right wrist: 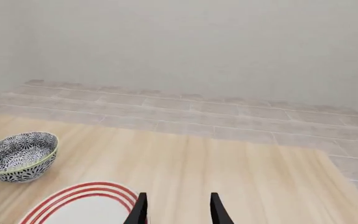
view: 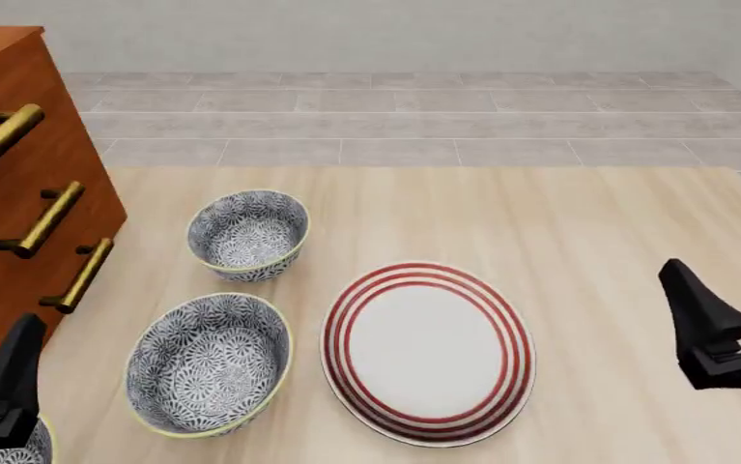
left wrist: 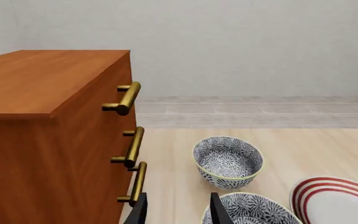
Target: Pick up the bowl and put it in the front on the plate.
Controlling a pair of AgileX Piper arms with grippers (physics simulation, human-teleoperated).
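Note:
The bowl (view: 247, 235), deep, with a blue-and-white floral pattern and a yellowish rim, sits at the far left of the table; it also shows as bowl (left wrist: 227, 161) and bowl (right wrist: 20, 156). The white plate (view: 428, 353) with red rings lies nearer, right of centre. My left gripper (left wrist: 179, 212) is open and empty, low at the near left by the cabinet; one dark finger (view: 15, 362) of it shows in the front view. My right gripper (view: 725, 275) is open and empty, right of the plate.
A wider, shallower bowl (view: 209, 362) of the same pattern sits in front of the bowl, left of the plate. A wooden drawer cabinet (view: 10, 193) with brass handles stands at the left. A patterned rim (view: 29, 447) peeks out under my left gripper.

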